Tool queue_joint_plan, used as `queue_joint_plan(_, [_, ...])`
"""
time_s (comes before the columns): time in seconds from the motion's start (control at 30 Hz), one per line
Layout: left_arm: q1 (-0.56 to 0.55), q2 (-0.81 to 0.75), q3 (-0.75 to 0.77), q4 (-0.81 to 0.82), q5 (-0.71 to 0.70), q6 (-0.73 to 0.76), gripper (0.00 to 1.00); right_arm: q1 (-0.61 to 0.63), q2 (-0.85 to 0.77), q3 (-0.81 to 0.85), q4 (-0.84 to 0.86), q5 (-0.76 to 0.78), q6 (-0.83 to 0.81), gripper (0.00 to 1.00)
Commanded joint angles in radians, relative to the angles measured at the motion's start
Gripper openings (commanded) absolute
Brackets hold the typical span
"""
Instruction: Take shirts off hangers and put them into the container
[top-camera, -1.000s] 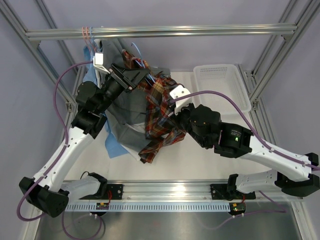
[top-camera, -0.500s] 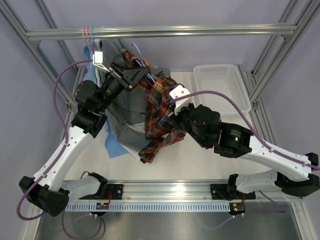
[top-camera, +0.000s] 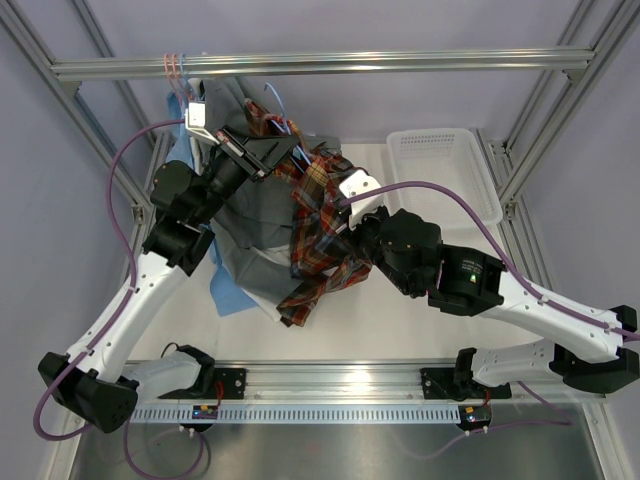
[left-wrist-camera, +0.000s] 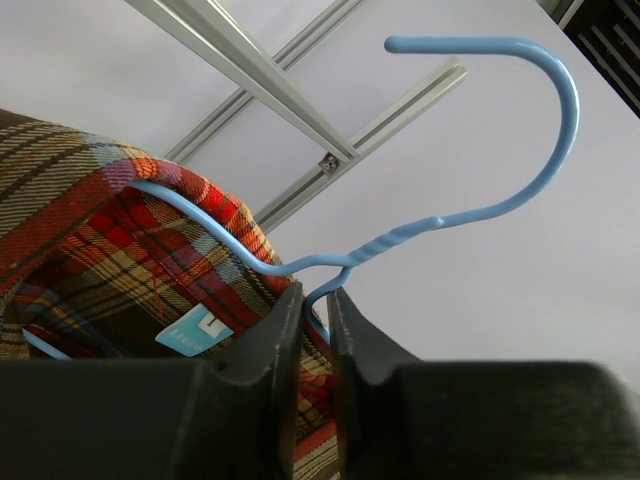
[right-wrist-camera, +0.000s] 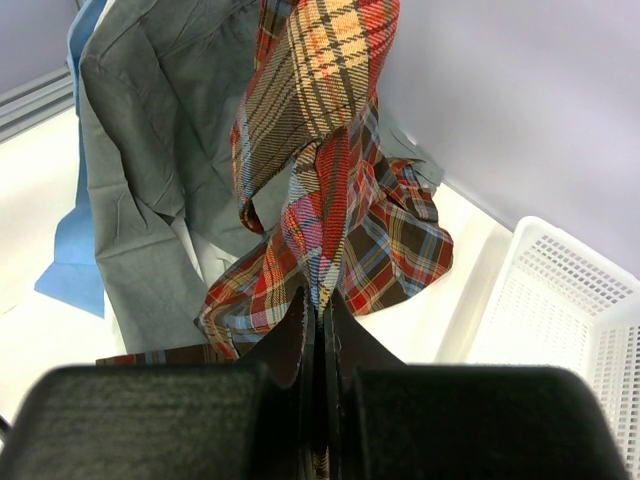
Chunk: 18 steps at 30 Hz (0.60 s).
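Your left tool pinched the neck of the thin light-blue wire hanger, apparently to steady it. Your right tool clenched the red, navy and yellow plaid cloth shirt, likely to pull it off.

container at far right of bench. hanging shirts well left of container, under rail. front shirt on hanger, between those and container. left gripper jaws on hanger neck; right gripper jaws on front shirt, nearer container.

L arm reached up & fwd, L gripper w/ jaws nearly together. R arm stretched twd centre, R gripper pinched tight.
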Motion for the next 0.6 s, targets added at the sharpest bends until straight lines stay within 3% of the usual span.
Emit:
queue_joint_plan(0.0, [-0.002, -0.002, 0.049, 0.061, 0.022, -0.012, 0.12, -0.003, -0.01, 0.034, 0.054, 0.03, -0.013, 0.0])
queue_joint_plan(0.07, [-0.003, -0.002, 0.049, 0.053, 0.022, -0.011, 0.0, -0.002, -0.012, 0.032, 0.058, 0.03, -0.013, 0.0])
queue_joint_plan(0.43, [-0.003, -0.003, 0.079, 0.009, 0.006, 0.018, 0.0, -0.002, -0.012, 0.02, 0.077, 0.064, -0.024, 0.0])
queue_joint_plan(0.53, [-0.003, 0.0, 0.096, -0.017, -0.002, 0.04, 0.0, -0.002, -0.018, 0.005, 0.095, 0.068, -0.024, 0.4])
queue_joint_plan(0.57, [-0.003, 0.004, 0.102, -0.023, -0.002, 0.053, 0.0, -0.002, -0.027, 0.0, 0.098, 0.067, -0.026, 0.6])
